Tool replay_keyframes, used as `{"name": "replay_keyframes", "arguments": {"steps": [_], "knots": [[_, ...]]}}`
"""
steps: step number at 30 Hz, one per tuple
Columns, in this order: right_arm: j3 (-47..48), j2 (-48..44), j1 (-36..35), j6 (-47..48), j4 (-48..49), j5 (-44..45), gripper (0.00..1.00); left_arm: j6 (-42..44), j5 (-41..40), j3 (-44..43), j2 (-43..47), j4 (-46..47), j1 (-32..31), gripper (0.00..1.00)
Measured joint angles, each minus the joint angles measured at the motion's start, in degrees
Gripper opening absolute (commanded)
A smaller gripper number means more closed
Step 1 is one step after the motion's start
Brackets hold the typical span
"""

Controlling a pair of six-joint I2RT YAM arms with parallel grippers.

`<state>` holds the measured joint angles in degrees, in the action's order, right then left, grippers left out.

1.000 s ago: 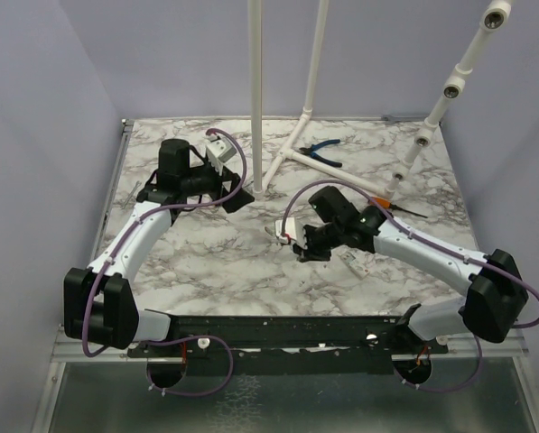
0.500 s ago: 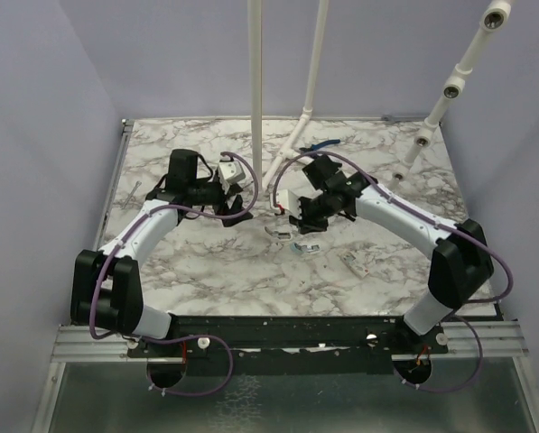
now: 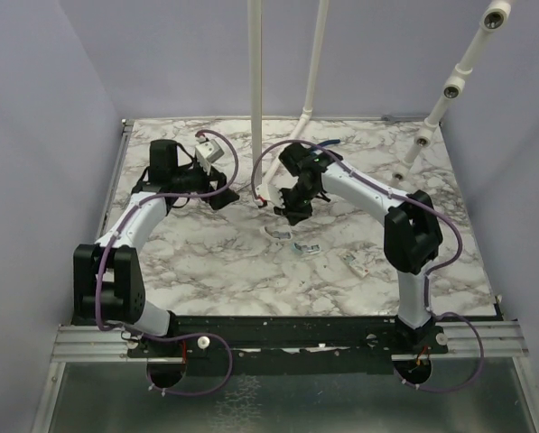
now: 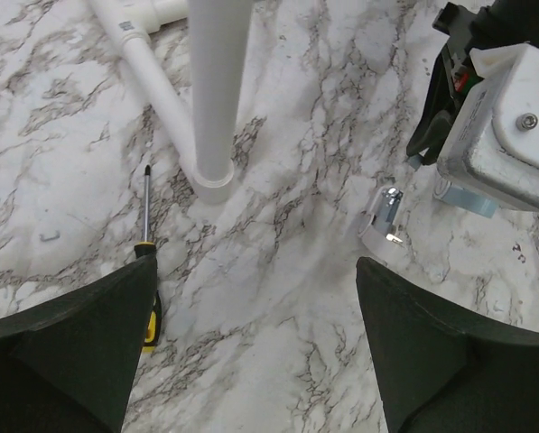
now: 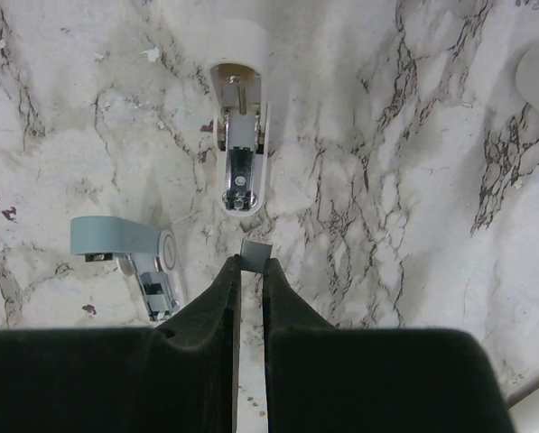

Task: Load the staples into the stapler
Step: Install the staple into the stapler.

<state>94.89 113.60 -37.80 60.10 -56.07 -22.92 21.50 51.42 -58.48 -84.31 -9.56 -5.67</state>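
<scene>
Silvery staples (image 5: 254,252) sit pinched between the narrow tips of the right claw (image 5: 250,271); the blocky pale blue-green stapler (image 5: 116,239) lies just left, a white chrome-lined shell (image 5: 239,135) just ahead. Left claw (image 4: 255,352) gapes wide.

A grey-veined white marble table (image 3: 206,266) carries a frame of white pipes (image 3: 256,99); one upright pipe (image 4: 217,90) stands on it; a second pipe (image 4: 138,59) lies flat, running to its foot; a yellow-handled screwdriver (image 4: 145,253) lies near that foot; lilac walls (image 3: 34,135) enclose the table.
</scene>
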Motion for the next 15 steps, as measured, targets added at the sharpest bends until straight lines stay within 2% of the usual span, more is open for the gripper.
{"name": "replay_keyframes", "arguments": {"steps": [6,15], "knots": [[6.1,5.0,0.0,0.2,-2.8,0.0,0.09,-2.5,-0.1,-2.1,-2.0,0.7,3.2,0.91],[9.7,8.8,0.0,-1.9,-5.7,0.0,0.09,-5.1,-0.3,-6.6,-5.4,0.9,4.7,0.93]]}}
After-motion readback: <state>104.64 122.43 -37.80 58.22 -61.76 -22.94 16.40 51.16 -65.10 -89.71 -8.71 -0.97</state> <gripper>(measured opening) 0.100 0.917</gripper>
